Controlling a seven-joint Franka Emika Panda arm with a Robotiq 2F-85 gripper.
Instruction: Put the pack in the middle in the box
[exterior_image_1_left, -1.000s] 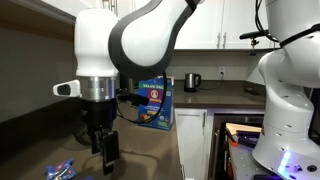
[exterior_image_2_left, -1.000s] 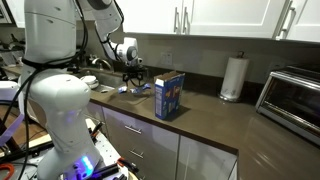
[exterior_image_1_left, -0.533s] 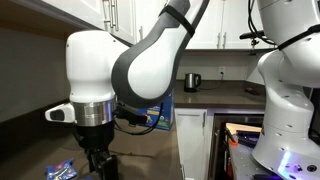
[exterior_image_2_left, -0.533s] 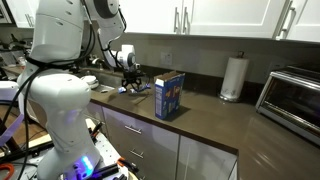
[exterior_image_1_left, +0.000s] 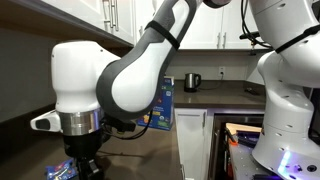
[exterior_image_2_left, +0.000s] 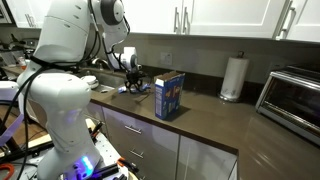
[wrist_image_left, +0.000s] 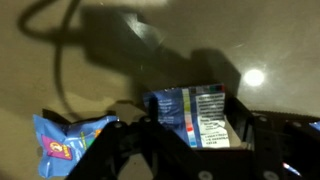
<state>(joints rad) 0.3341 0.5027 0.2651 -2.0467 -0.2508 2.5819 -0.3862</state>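
Straddling the pack (wrist_image_left: 200, 110) with fingers (wrist_image_left: 115, 152) spread wide, your gripper (wrist_image_left: 192, 132) holds nothing; grasp and transfer to the box (exterior_image_2_left: 170, 95) remain.

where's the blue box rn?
In an exterior view the blue box stands upright on the dark counter, between the gripper and the paper towel roll, nearer the gripper.

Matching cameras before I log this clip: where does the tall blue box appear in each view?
Exterior view: the blue box sits mid-frame, mostly hidden behind the arm.
Exterior view: the blue box stands upright on the counter, near the centre.
Wrist view: not in it.
Shared landmark: the blue snack packs lying on the counter.
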